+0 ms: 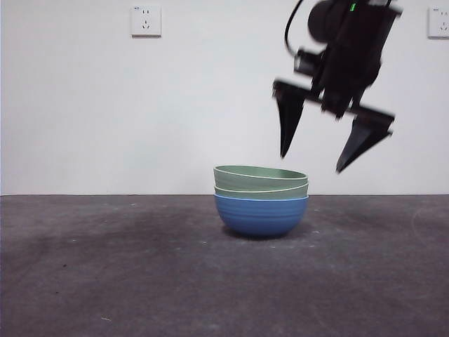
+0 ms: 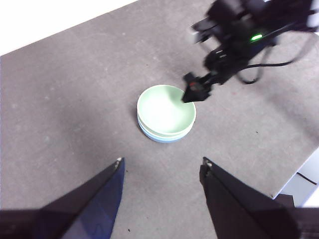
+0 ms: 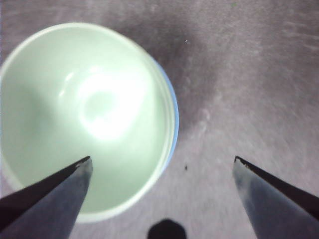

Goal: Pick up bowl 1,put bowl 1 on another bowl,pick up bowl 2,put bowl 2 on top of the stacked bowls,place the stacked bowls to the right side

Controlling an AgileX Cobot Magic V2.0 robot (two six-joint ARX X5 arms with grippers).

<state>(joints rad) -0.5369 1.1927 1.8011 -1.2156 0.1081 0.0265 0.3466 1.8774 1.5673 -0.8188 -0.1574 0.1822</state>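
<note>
Since both green bowls (image 1: 261, 180) sit nested in the blue bowl (image 1: 261, 215), the right pincer (image 1: 319, 163) hovers agape over the stack's right rim, likely to grip it; the left pincer (image 2: 162, 167) waits open, high over the bench (image 1: 105, 281).

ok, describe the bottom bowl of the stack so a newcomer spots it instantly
On the dark grey tabletop, below the open right pincer, one stack of three bowls stands. The bottom one is the round blue ribbed bowl; the two pale green bowls nested in it have light rims.
</note>
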